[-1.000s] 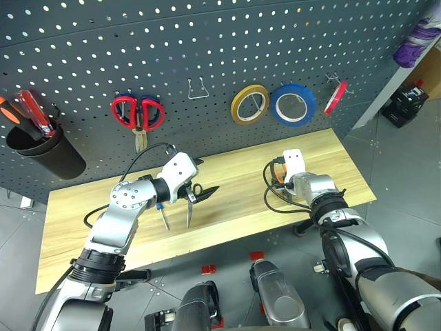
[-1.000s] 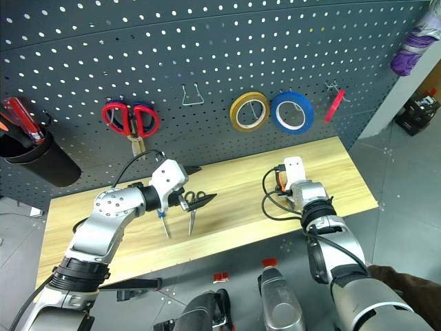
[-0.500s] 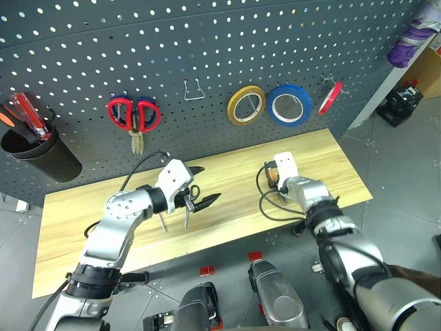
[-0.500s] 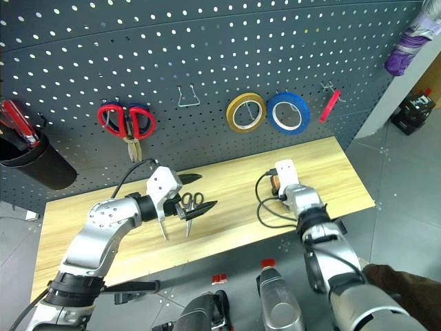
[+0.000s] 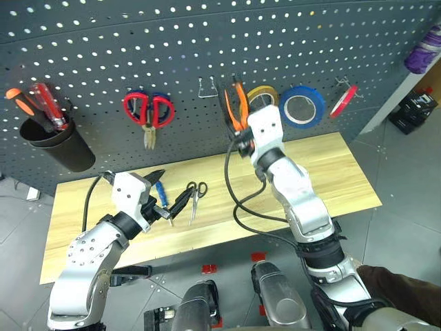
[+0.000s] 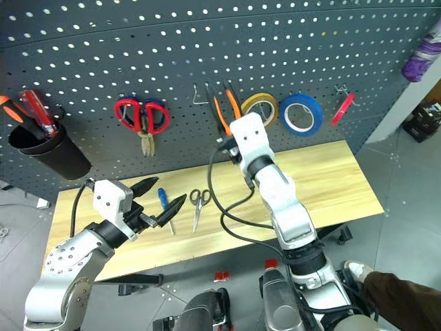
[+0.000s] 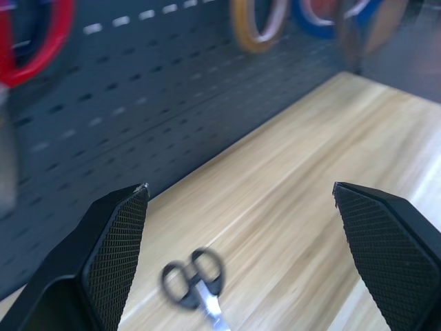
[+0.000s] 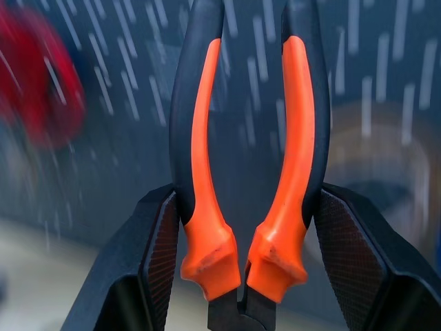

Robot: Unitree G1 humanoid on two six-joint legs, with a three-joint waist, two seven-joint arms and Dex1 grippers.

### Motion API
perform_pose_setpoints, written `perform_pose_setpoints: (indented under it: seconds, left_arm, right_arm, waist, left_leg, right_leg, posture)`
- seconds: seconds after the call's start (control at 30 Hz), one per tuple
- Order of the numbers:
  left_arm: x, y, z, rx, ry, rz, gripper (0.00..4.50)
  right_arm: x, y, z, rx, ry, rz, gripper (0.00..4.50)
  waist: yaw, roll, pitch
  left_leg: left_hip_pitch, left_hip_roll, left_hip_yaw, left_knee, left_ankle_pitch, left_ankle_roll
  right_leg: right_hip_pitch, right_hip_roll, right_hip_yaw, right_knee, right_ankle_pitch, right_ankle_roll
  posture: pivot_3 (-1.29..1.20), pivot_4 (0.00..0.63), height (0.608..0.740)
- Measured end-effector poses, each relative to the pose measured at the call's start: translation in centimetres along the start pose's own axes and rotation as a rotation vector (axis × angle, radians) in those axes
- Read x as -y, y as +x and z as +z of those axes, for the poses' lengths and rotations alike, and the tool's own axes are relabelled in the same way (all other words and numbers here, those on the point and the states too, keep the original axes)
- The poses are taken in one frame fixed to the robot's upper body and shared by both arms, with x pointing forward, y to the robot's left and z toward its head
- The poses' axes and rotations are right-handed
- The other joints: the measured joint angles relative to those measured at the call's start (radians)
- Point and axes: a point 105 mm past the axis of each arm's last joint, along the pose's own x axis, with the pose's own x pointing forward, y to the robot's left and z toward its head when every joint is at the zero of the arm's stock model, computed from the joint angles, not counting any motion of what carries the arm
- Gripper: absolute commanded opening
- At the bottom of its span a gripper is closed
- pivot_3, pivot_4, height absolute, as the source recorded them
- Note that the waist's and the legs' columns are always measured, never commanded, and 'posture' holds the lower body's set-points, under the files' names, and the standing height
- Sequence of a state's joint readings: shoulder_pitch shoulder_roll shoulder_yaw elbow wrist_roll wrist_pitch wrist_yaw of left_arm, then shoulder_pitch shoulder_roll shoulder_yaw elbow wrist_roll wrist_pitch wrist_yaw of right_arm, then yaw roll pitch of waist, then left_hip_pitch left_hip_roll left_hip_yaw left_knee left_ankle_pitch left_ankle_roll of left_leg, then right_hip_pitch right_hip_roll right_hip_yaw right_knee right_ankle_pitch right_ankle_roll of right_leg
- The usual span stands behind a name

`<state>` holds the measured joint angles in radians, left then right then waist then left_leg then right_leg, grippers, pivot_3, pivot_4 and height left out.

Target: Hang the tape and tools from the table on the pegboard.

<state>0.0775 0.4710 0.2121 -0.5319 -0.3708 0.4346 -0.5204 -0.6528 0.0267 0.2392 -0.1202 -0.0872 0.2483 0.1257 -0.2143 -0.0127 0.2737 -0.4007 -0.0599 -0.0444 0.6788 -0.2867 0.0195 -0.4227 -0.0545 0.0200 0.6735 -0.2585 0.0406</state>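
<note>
Your right gripper [image 8: 244, 276] has its jaws clamped on the pliers [image 5: 234, 103], holding them handles-up against the pegboard [image 5: 207, 41], between the bare hook [image 5: 205, 87] and the yellow roll [image 5: 265, 93]. Your left gripper [image 5: 165, 200] hangs over the surface [image 5: 331, 172] at its left part, jaws wide apart and empty. The black-handled scissors [image 5: 195, 195] and blue-handled screwdriver [image 5: 162, 196] lie mid-surface; the red tape [image 5: 344, 101] already hangs far right
</note>
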Motion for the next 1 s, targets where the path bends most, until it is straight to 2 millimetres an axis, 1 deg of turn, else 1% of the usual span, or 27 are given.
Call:
perform_pose_setpoints:
  seconds: [0.07,0.2,0.23,0.33,0.47,0.6,0.7,0.8,1.0]
  left_arm:
    - [-0.3,0.3,0.3,-0.018,0.000,0.031,4.50]
    - [-0.4,1.1,1.7,-0.008,0.009,0.055,4.50]
    - [-0.5,1.4,2.1,-0.001,0.011,0.057,4.50]
    - [-0.8,2.0,3.0,0.014,0.016,0.077,4.50]
    - [-0.6,2.8,3.9,0.036,0.020,0.081,4.50]
    - [-0.4,3.4,4.3,0.047,0.025,0.070,4.50]
    - [-0.2,3.7,4.6,0.056,0.033,0.061,4.50]
    - [-0.3,3.8,4.5,0.051,0.033,0.063,4.50]
    - [-0.3,3.7,4.4,0.043,0.041,0.053,4.50]
  right_arm:
    - [-0.1,1.9,2.5,0.121,-0.026,0.001,2.63]
    - [-0.2,4.6,5.6,0.267,-0.043,-0.008,2.63]
    - [-0.2,5.4,6.0,0.284,-0.041,-0.014,2.63]
    - [-0.2,7.0,6.1,0.301,-0.040,-0.021,2.63]
    - [-0.3,8.5,5.0,0.300,-0.065,-0.026,2.63]
    - [0.2,8.9,2.7,0.257,-0.125,-0.040,2.63]
    - [1.4,8.6,0.7,0.210,-0.179,-0.067,2.63]
    - [2.3,8.2,-1.0,0.165,-0.217,-0.088,2.63]
    - [2.5,7.6,-2.3,0.133,-0.224,-0.089,2.63]
  waist:
    - [0.017,0.000,0.000]
    - [0.037,0.000,0.000]
    - [0.042,0.000,0.000]
    - [0.048,-0.001,0.000]
    - [0.050,-0.001,0.001]
    - [0.056,-0.002,0.002]
    - [0.068,-0.003,0.003]
    - [0.074,-0.003,0.003]
    - [0.075,-0.003,0.003]
  left_leg:
    - [0.000,0.000,0.000,0.000,0.001,-0.001]
    - [0.000,0.000,-0.001,0.001,0.002,-0.003]
    - [0.000,0.000,-0.001,0.001,0.003,-0.005]
    - [0.000,0.000,-0.001,0.000,0.004,-0.006]
    - [0.000,0.000,-0.001,0.000,0.004,-0.006]
    - [0.000,0.000,-0.001,0.000,0.004,-0.007]
    - [0.000,0.000,-0.001,0.000,0.004,-0.007]
    - [0.000,0.000,-0.001,0.000,0.004,-0.007]
    - [0.000,0.000,-0.001,-0.001,0.005,-0.008]
  right_leg:
    - [0.000,0.000,0.000,0.000,0.000,0.000]
    - [0.000,0.000,-0.002,0.001,0.000,0.000]
    - [-0.001,0.000,-0.002,0.002,0.000,0.000]
    - [-0.001,0.000,-0.002,0.002,0.000,-0.001]
    - [-0.001,0.000,-0.002,0.003,0.000,-0.002]
    - [-0.001,0.000,-0.003,0.004,-0.001,-0.003]
    - [-0.001,0.000,-0.003,0.004,-0.001,-0.003]
    - [-0.002,0.000,-0.003,0.004,-0.001,-0.003]
    - [-0.002,0.000,-0.003,0.004,-0.001,-0.004]
  posture:
    - [-0.19,0.278,0.740]
    - [-0.18,0.278,0.740]
    - [-0.18,0.278,0.740]
    - [-0.16,0.281,0.740]
    - [-0.15,0.281,0.740]
    - [-0.12,0.286,0.740]
    - [-0.12,0.285,0.740]
    - [-0.11,0.285,0.740]
    - [-0.11,0.280,0.740]
